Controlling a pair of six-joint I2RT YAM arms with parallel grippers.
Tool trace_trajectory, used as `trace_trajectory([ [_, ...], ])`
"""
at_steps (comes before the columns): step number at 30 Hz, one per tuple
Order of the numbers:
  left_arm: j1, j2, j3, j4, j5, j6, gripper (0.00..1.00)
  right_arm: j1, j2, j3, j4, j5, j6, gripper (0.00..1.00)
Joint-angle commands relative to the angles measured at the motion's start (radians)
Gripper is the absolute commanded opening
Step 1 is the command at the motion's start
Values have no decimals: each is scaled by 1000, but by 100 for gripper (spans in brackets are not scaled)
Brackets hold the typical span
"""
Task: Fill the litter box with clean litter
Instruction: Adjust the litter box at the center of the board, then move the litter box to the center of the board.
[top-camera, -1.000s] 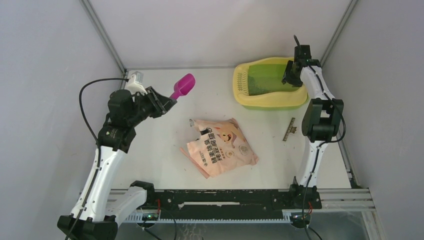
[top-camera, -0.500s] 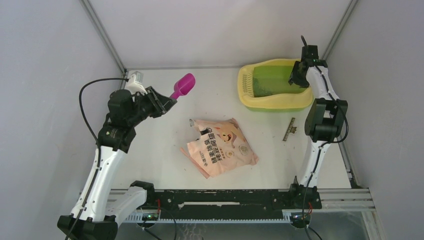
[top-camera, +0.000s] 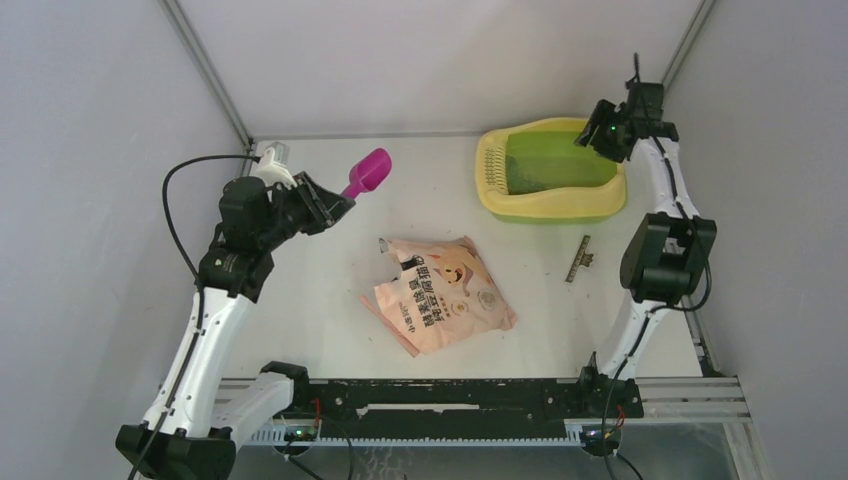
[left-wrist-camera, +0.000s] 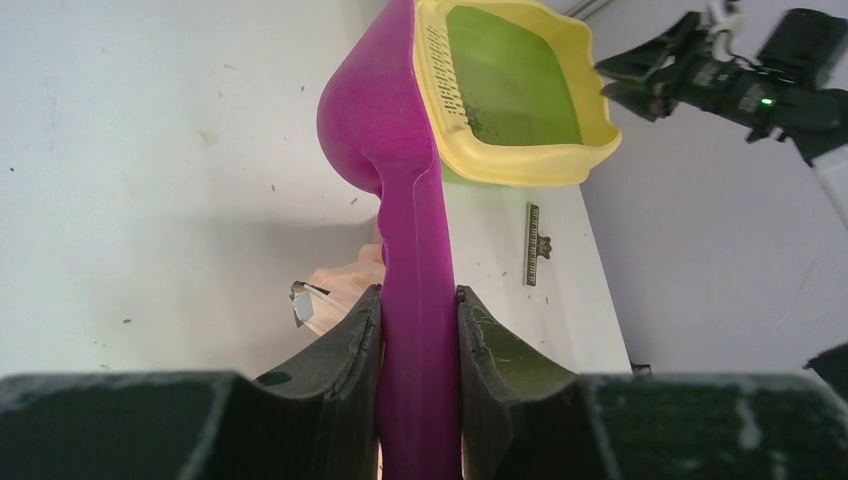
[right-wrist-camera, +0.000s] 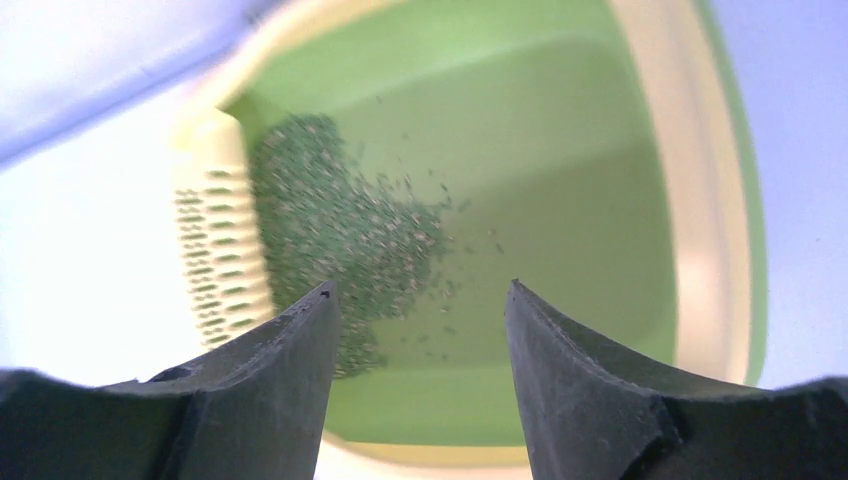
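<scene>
Since a second ago the right arm has risen over the basin's far right corner, and the litter box has shifted slightly right. It sits far right on the surface, with a patch of litter inside beside the grille (left end). Right fingers hang spread, grasping nothing, over its far right corner. Left fingers are clenched on the pink scoop.
</scene>
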Motion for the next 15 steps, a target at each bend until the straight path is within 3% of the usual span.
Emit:
trace_trajectory([
  [1, 9, 1, 7, 55, 25, -7, 4, -107, -154, -55, 209, -128, 152, 67],
  [3, 8, 5, 11, 54, 22, -7, 4, -158, -161, -103, 229, -105, 206, 60],
  [6, 9, 9, 16, 47, 19, -4, 4, -225, -131, -133, 207, -93, 248, 26],
  [7, 9, 8, 15, 47, 15, -5, 4, -241, -119, -142, 197, -69, 255, 19],
  [15, 8, 32, -5, 75, 24, -5, 4, -294, 8, -175, 187, 44, 268, 16],
])
